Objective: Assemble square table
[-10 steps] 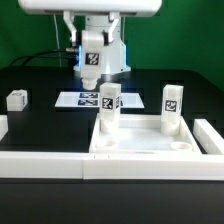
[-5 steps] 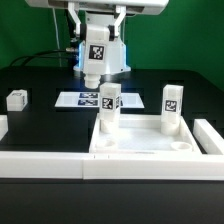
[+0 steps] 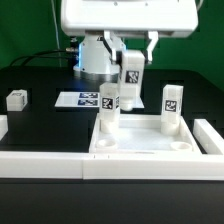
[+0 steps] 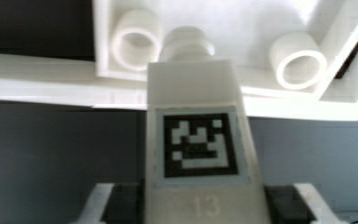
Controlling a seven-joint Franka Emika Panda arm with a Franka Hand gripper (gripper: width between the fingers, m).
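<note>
The gripper (image 3: pixel 132 56) is pinching a leg (image 3: pixel 131 73) by its top end. A moment ago it hung over the marker board (image 3: pixel 84 100). Now it has swung toward 3 o'clock in the exterior view. It hangs in the air over the far side of the tabletop (image 3: pixel 140 146), between two other legs, one standing at 10 o'clock (image 3: pixel 108 106) and one at 2 o'clock (image 3: pixel 172 108). The last leg (image 3: pixel 15 99) waits on the table (image 3: pixel 40 125) at 9 o'clock. I think the carried leg will go into an open corner hole (image 4: pixel 137 45) next.

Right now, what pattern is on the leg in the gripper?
The leg is white with a black-and-white square tag, clearest in the wrist view.
</note>
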